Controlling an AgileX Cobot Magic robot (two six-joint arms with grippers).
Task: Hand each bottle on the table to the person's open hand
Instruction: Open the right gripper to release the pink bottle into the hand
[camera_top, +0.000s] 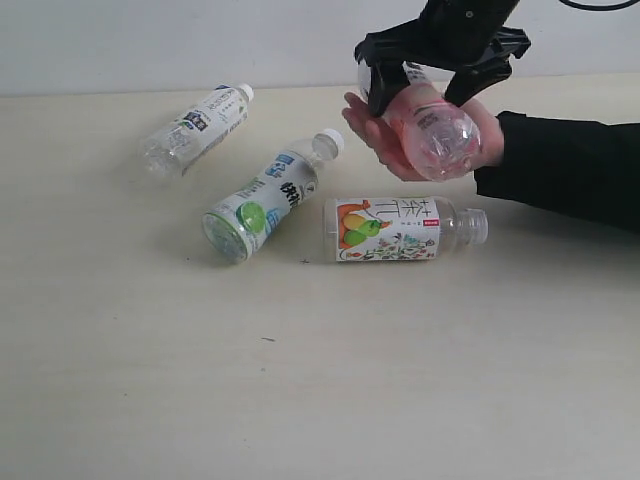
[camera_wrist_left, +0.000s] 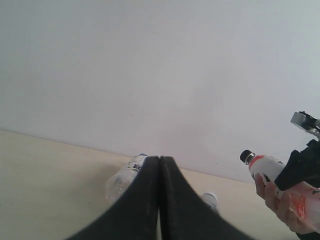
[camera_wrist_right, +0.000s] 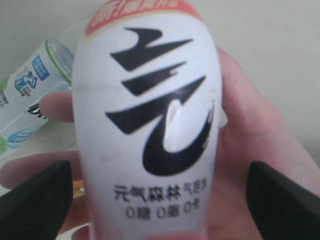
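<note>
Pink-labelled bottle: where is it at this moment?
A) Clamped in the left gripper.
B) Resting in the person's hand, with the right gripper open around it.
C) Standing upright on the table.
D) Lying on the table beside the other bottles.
B: the pink-labelled bottle lies in the person's open hand, and the right gripper straddles it, its fingers clear of both sides in the right wrist view.

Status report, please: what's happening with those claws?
Right gripper open over pink-label bottle, which lies in person's hand. Left gripper shut, empty. Fruit-label bottle, green-label bottle, far bottle on table. Nothing in the way.
</note>
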